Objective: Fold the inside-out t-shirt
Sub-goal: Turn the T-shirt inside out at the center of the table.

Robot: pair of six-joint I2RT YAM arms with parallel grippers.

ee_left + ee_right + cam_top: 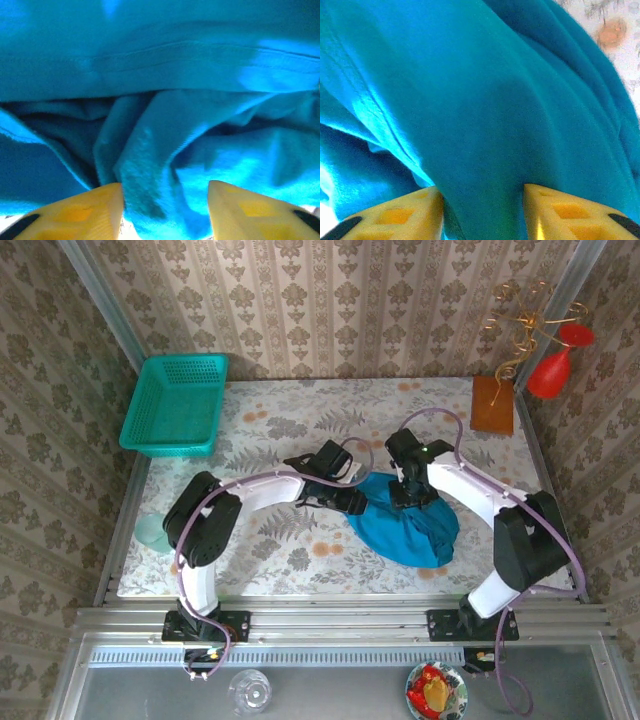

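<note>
The inside-out t-shirt (410,528) lies bunched in a rounded blue-teal heap on the bench (260,430), right of the middle and toward the near edge, with its seams and hems turned outward; the left gripper (165,195) reaches in low against the heap's left border, and in its wrist view a raised ridge of cloth stands between the two yellow fingers (80,210), which are set apart, with a sliver of pale bench showing beside the left one; I cannot tell whether they press on that ridge or merely straddle it; the right gripper (481,194) sits on the heap's far upper part, and in its wrist view the cloth fills the whole gap between the fingers and runs away from them in taut, straight folds, but it is still closing on a thick fold of the t-shirt; the two grippers are near each other, the right one a little farther from the arms' bases; a teal mesh basket (178,405) stands at the bench's far left corner, well apart from the t-shirt; a brown board (492,405) lies at the far right corner, with a red ornament on gold wire (550,372) just beyond it; a pale green disc (152,532) pokes out at the bench's left edge.
</note>
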